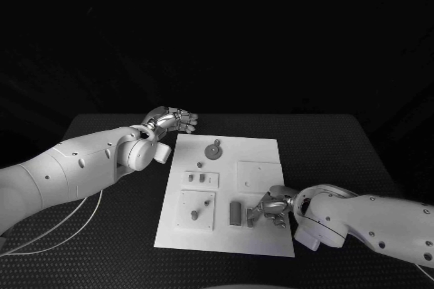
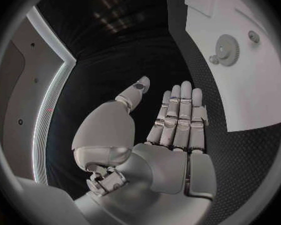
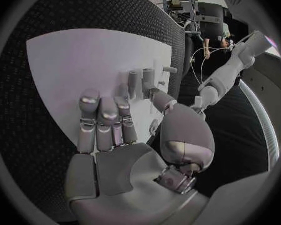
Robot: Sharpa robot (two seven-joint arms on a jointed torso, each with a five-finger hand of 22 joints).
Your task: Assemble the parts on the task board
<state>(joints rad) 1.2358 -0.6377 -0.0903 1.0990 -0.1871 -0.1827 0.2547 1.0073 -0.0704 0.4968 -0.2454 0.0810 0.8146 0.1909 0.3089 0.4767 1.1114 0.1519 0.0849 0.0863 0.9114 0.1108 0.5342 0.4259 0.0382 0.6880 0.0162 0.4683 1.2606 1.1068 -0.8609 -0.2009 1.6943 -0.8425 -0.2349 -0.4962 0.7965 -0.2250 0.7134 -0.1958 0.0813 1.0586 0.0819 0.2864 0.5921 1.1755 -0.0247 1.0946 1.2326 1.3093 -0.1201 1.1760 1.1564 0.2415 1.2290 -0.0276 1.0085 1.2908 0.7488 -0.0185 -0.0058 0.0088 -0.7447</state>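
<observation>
Table: black table [image 1: 335, 145] under the white task board [image 1: 258, 154]
Left hand [image 1: 172, 121]: just off the board's far left corner, fingers straight, side by side, holding nothing
Right hand [image 1: 269, 209]: over the board's near right part, fingers curled, nothing gripped
Parts: gear [image 1: 213, 151] near the board's far edge; oblong grey parts just beyond the right fingertips

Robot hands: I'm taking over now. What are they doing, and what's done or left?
Left hand: open, holds nothing, over the table by the task board's far left corner.
Right hand: partly open, fingers over the board's near right part, beside an oblong grey part.
A gear lies at the far end; small parts lie in the left plates.
Done: cannot tell. Left: assembling the parts.
</observation>
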